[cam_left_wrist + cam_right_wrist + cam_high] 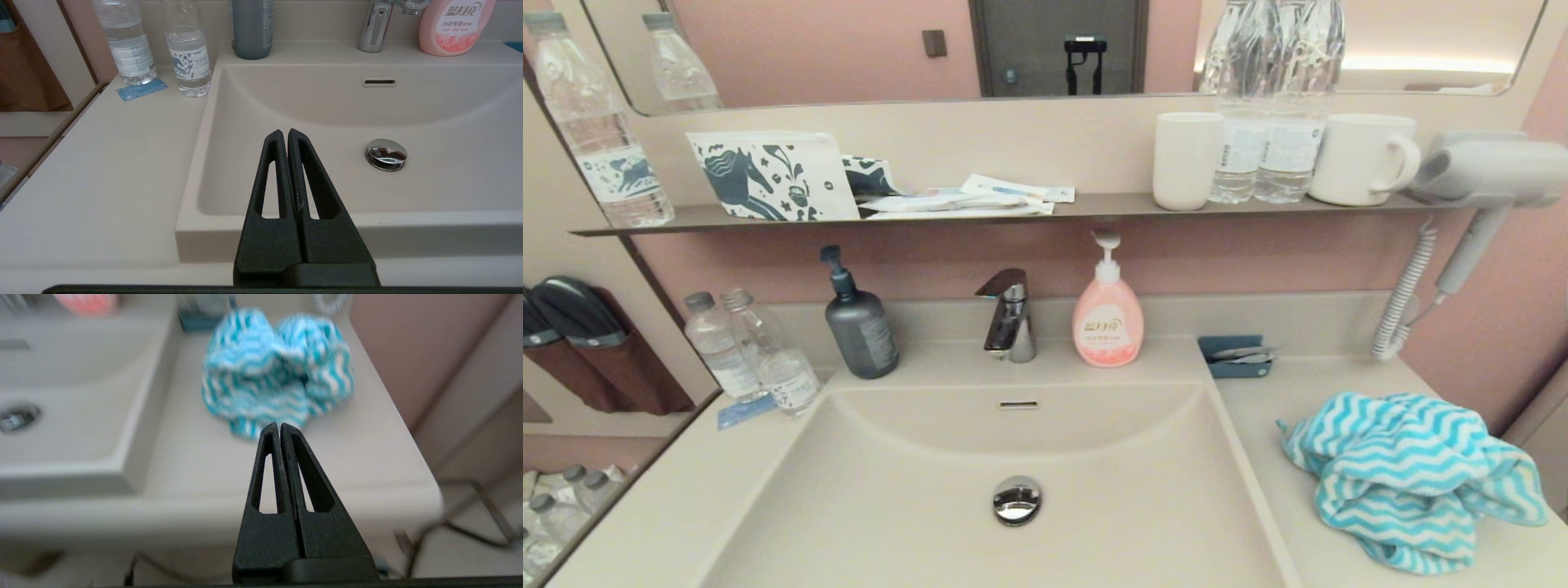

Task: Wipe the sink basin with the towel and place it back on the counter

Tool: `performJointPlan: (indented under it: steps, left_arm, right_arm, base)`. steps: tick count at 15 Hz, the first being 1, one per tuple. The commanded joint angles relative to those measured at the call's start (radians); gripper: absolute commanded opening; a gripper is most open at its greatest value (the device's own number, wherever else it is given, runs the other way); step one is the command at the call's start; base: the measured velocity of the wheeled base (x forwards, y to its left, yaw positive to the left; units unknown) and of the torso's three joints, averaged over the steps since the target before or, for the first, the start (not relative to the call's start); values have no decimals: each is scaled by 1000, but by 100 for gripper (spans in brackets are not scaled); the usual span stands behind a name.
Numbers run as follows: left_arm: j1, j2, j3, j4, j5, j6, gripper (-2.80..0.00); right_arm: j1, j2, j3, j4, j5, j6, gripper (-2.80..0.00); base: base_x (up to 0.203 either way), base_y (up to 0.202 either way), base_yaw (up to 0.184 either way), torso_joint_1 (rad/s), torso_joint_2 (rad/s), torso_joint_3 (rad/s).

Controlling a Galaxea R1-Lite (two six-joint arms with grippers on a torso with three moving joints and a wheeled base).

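Note:
The turquoise and white zigzag towel [1409,474] lies crumpled on the beige counter [1258,425] to the right of the sink basin [915,490]. The basin holds a chrome drain plug [1017,500] and a slot overflow [1018,404]. Neither arm shows in the head view. My right gripper [279,425] is shut and empty, held off the counter's front edge short of the towel [273,371]. My left gripper [284,132] is shut and empty in front of the basin's near left corner, with the drain plug [386,153] off to one side.
Behind the basin stand a chrome tap [1009,314], a grey pump bottle [860,322] and a pink soap bottle [1107,314]. Two water bottles [752,355] stand on the left counter. A blue tray [1235,356] sits behind the towel. A hair dryer [1478,175] hangs at the right.

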Motion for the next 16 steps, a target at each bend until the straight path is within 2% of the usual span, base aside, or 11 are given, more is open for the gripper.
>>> performJointPlan:
  steps: [1, 5, 10, 16]
  left_arm:
    - [0, 1, 0, 0, 1, 0, -280]
    - [0, 1, 0, 0, 1, 0, -280]
    - [0, 1, 0, 0, 1, 1, -280]
    - [0, 1, -1, 0, 1, 1, -280]
  right_arm:
    - [1, -39, 87, -106, 1, 11, -280]
    - [1, -39, 215, -246, 6, 17, -280]
    - [1, -39, 315, -324, 6, 10, -280]
    - [1, -39, 359, -375, 26, -29, -280]
  base:
    - [0, 0, 0, 0, 0, 0]
    - [0, 0, 0, 0, 0, 0]
    - [0, 0, 0, 0, 0, 0]
    - [0, 0, 0, 0, 0, 0]
